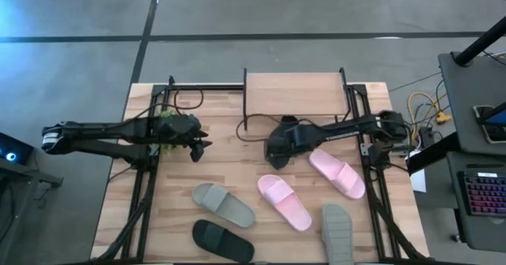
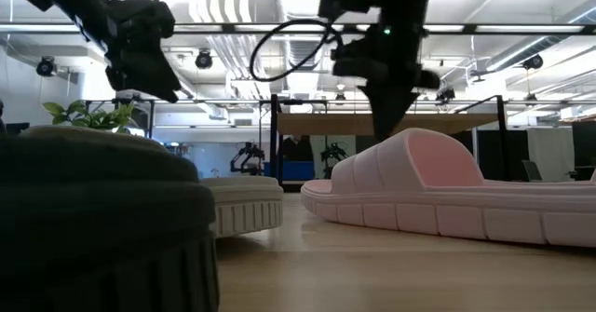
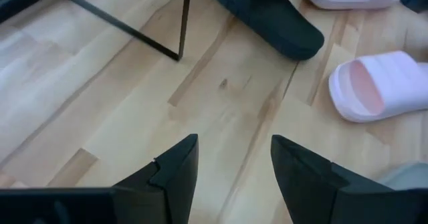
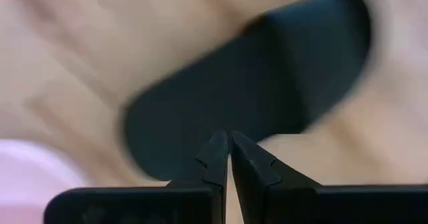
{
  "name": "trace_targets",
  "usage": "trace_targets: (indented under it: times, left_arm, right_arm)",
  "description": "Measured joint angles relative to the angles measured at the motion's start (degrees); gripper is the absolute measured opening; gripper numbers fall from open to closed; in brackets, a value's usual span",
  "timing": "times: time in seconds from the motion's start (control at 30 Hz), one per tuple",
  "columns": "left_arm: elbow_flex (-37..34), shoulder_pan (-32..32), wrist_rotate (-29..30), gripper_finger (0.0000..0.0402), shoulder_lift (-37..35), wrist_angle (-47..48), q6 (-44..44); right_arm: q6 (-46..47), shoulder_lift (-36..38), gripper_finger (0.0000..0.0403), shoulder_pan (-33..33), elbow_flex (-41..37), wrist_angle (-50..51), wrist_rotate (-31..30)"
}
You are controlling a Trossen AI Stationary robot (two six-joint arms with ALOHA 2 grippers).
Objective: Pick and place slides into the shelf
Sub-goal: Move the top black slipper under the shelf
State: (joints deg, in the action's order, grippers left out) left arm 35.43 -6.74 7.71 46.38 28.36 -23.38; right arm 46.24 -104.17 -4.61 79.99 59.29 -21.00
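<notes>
Closest to the low lens: black foam slide (image 2: 93,228), filling the left foreground on the pale wooden tabletop (image 1: 237,170). Just behind it, light grey slide (image 2: 244,205). Off to the right, pale pink slide (image 2: 447,186), sole down, wide strap arched up.

From above, more footwear spread across the front half of the tabletop: second pink slide (image 1: 337,172) angled near the right arm, second grey slide (image 1: 337,233) at the front edge. Second black slide (image 3: 267,17) lying farther back, just in front of the low shelf (image 1: 294,91) with its light plank top and thin black metal legs, at the far middle of the tabletop.

Right hand (image 4: 229,136) poised directly over that second black slide, fingers pressed together, gripping nothing.

Left hand (image 3: 231,144) out over bare wood to the left of the shelf, fingers spread apart, carrying nothing, well clear of every slide.

Small green plant (image 1: 166,123) tucked beside the left arm, its leaves poking up at the far left in the low view.
</notes>
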Motion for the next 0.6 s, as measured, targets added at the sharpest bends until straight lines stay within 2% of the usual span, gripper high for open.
trace_targets:
  times: [0.07, 0.13, 0.33, 0.43, 0.6]
  left_arm:
    - [-0.39, 0.0, 0.08, 0.0173, -0.27, 0.21, 1.59]
    - [-0.28, 0.0, 0.09, 0.0173, -0.02, -0.36, 4.19]
    - [-0.43, 0.04, 0.22, 0.0173, 0.99, -2.21, 10.53]
    - [-0.5, 0.02, 0.96, 0.0173, 2.3, -5.92, 12.16]
    - [-1.29, -0.02, 3.12, 0.0173, 5.0, -10.78, 12.35]
  right_arm:
    - [0.28, -0.08, 0.0013, -2.55, 1.1, 0.38, -5.28]
    - [0.28, 0.14, 0.0013, -4.89, 1.86, 0.34, -7.57]
    - [5.16, 0.9, 0.0023, -8.82, 2.31, 1.77, -6.05]
    - [8.92, 0.91, 0.0057, -9.79, 2.29, 4.78, -4.63]
    - [10.55, 0.93, 0.014, -10.42, 2.27, 8.05, -4.75]
